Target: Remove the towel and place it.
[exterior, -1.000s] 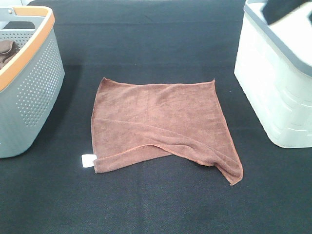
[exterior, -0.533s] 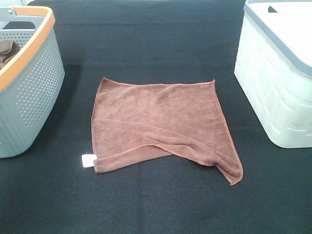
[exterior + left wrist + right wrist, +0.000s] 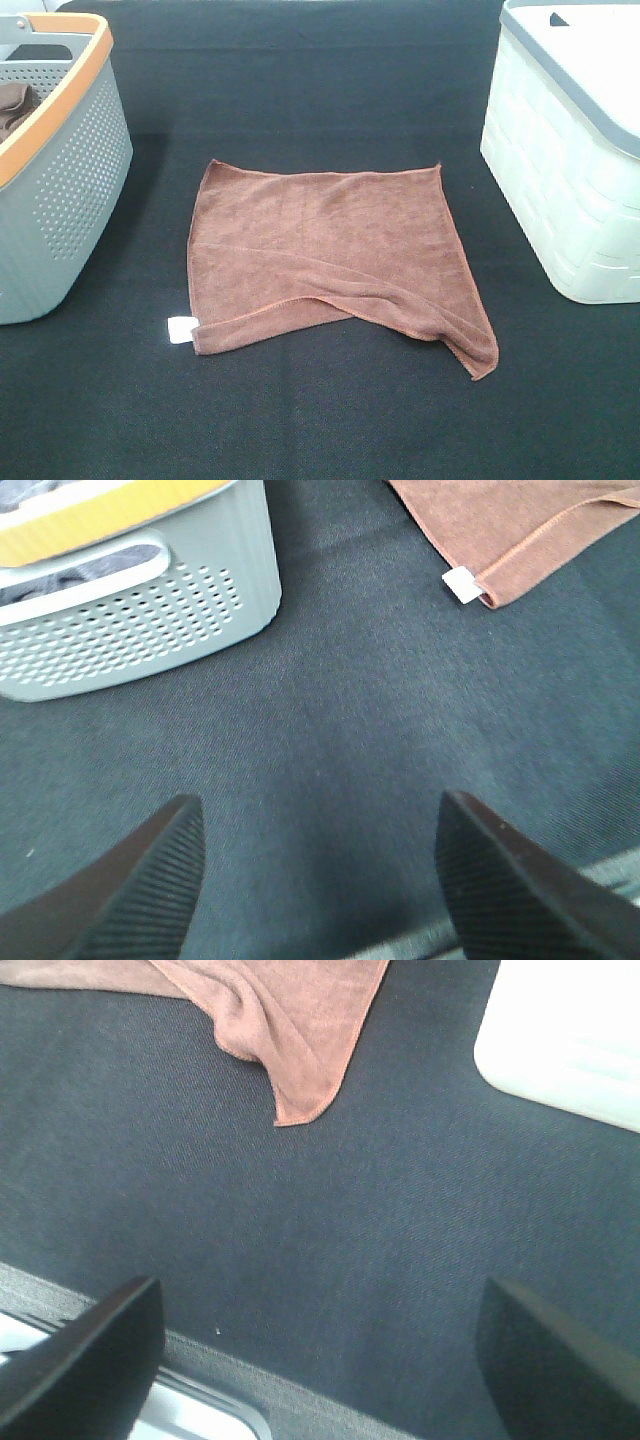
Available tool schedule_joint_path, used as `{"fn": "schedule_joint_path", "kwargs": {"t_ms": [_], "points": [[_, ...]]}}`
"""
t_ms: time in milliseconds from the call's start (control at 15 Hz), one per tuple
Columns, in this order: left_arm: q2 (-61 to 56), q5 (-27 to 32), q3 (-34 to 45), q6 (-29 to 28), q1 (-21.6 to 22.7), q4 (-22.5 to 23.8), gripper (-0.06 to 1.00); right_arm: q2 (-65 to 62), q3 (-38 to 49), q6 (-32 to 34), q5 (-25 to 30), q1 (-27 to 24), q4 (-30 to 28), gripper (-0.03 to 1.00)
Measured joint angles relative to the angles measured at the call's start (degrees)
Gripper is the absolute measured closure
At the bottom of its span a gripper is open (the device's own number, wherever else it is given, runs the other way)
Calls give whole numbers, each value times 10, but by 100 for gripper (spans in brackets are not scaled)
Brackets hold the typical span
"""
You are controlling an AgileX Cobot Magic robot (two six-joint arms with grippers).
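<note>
A staged test bench, not a lived-in room: a black fabric-covered table [image 3: 320,80] fills the view, a grey perforated basket [image 3: 70,190] with an orange rim sits at one side and a white plastic bin [image 3: 560,190] at the other, laundry-style props set well apart.

We're seeing the towel [image 3: 330,255] as soft, matt, napped cloth with stitched edges; the desk [image 3: 320,420] wears dark woven fabric, the perforated grey basket [image 3: 70,190] is smooth plastic, and the left claw [image 3: 320,880] has ribbed pads
</note>
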Motion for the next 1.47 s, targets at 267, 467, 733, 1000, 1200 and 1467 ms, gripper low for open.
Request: {"fn": "schedule_joint_path", "kwargs": {"t_ms": [267,467,733,1000,1200,1467], "points": [[-1,-3,23,24,0,-28,30,-1,5,0,2,0,-2,16],[-1,2,29,30,0,-41,30,-1,6,0,2,0,5,16],[-1,2,29,30,0,-41,30,-1,6,0,2,0,6,16],[-1,2,29,31,0,-41,30,-1,6,0,2,0,7,16],[-1,2,29,31,1,-41,30,-1,6,0,2,-5,9,16],[-56,2,29,31,123,-43,30,-60,6,0,1,-117,11,16]]}}
